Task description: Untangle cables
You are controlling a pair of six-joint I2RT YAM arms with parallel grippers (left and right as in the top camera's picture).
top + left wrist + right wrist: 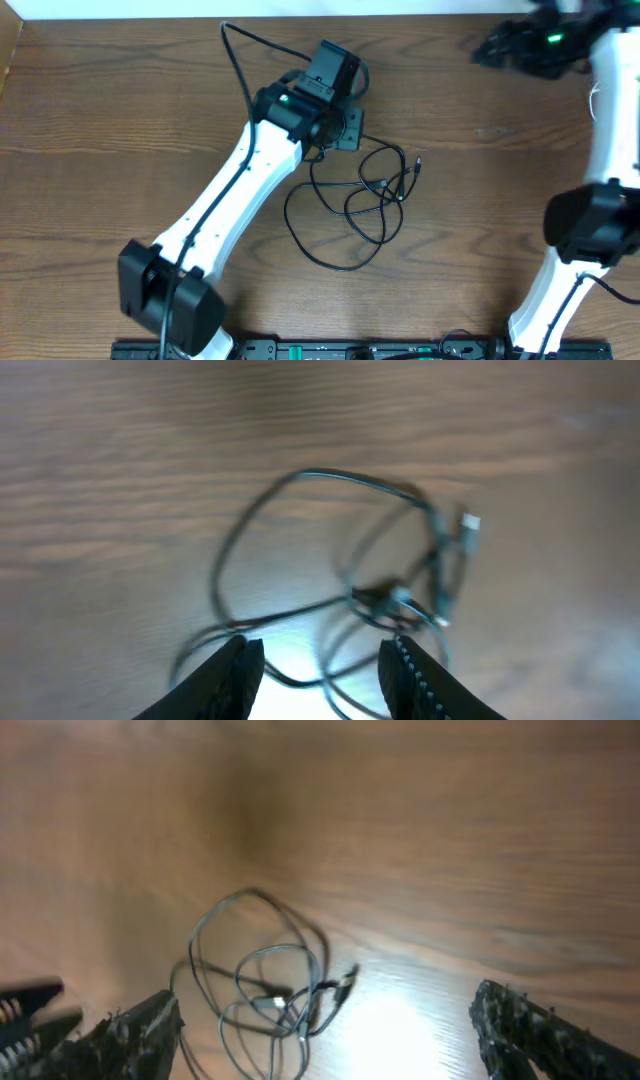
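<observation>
Logging item one, cables (370, 195): location?
— Centre of the bench (100, 120). One loose knot of thin dark loops, lying flat on the wood, strands crossing one another in the middle. One plug end (418, 160) sticks out at the far right of the knot. A pale plug tip (470, 522) shows in the left wrist view. Which cord it belongs to cannot be told, as that picture is blurred.

Item two, left gripper (322, 650): state?
— Fingers (235, 675) part way apart, nothing clamped. Position: at the knot's far left edge, well above the bench. One dark strand crosses the gap between the fingers in the wrist view. Contact with either finger cannot be told.

Item three, left arm (240, 185)?
— White. Reaches diagonally from the near left edge to mid-bench.

Item four, right gripper (325, 1000): state?
— Fingers wide apart, holding nothing. Position: far right corner of the bench, well apart from the knot. Its wrist view frames part of the knot between the two fingers.

Item five, right arm (610, 120)?
— White. Stands along the right edge of the bench, with a green light (550, 40) lit near its wrist.
</observation>
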